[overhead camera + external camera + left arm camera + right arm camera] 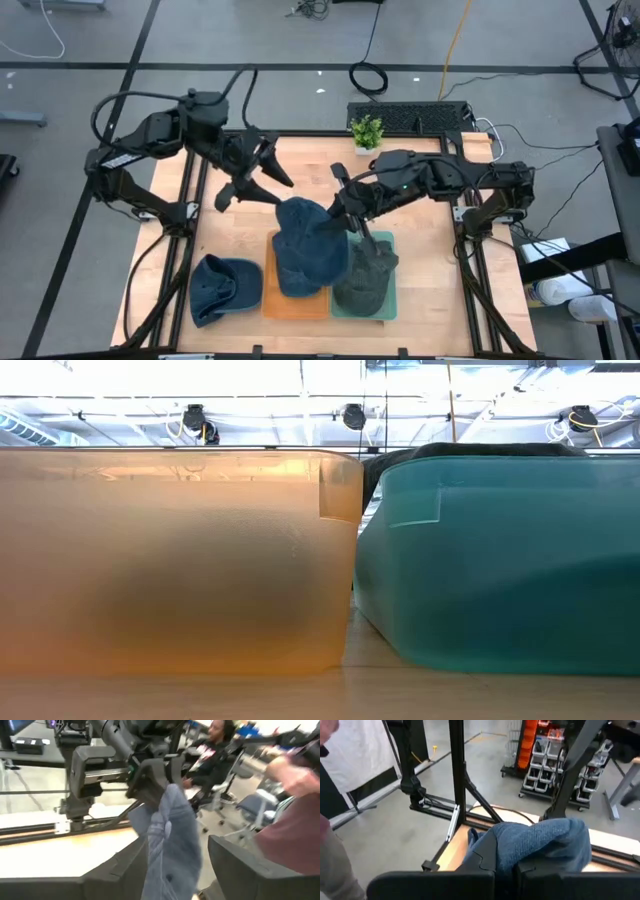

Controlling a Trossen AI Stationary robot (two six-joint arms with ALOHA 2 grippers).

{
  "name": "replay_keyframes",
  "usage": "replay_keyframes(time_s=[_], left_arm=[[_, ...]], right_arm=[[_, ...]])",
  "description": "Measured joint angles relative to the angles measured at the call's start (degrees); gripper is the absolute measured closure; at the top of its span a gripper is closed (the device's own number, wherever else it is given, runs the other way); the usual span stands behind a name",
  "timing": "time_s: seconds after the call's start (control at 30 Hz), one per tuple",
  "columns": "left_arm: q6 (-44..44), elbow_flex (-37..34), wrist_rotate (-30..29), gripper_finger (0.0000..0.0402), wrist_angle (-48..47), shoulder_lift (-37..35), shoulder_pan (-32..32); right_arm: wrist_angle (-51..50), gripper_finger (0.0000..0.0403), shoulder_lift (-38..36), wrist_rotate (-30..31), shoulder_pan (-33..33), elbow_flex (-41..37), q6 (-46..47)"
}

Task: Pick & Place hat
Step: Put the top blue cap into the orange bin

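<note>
High view shows us the blue hat [305, 240] clenched by the right end effector [338, 222], the released left end effector [262, 180] at its ten o'clock.

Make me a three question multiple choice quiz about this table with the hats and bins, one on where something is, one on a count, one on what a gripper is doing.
1. Where does the small green plant stand?
A. at the table's far edge
B. inside the orange bin
C. on the blue hat

2. How many hats show in the high view?
A. one
B. three
C. five

3. What is the right gripper doing?
A. hanging open over the floor
B. shut on the blue hat
C. holding the plant

Answers:
1. A, the plant sits at the far edge, beside the keyboard.
2. B, a dark blue hat lies on the table left of the bins, the blue hat hangs over the orange bin, and a grey hat is in the teal bin.
3. B, its fingers pinch the blue hat's cloth, as the right wrist view also shows, while the left gripper stands beside it with fingers apart.
</note>
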Motion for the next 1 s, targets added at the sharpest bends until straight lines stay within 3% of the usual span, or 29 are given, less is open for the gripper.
replay_keyframes(time_s=[0.2,0.37,0.67,0.77,1.0], left_arm=[[2.8,0.0,-7.7,0.0177,-1.4,0.2,-2.2],[3.7,0.0,-10.5,0.0177,-2.5,0.4,-3.5],[3.8,0.0,-10.9,0.0182,-2.6,1.9,-5.0],[4.0,-0.1,-10.7,0.0218,-3.0,2.4,-5.5],[4.7,0.0,-6.2,0.0373,-3.0,2.8,-5.5]], right_arm=[[0.2,0.0403,0.4,-0.1,-0.7,-0.1,0.6],[2.6,0.0403,1.0,-1.9,-1.3,0.0,0.9],[4.4,0.0403,1.7,-3.0,-2.4,0.0,1.1],[5.6,0.0403,2.5,-3.0,-2.4,0.0,1.1],[5.6,0.0403,3.6,-3.2,-2.5,0.0,1.4]])
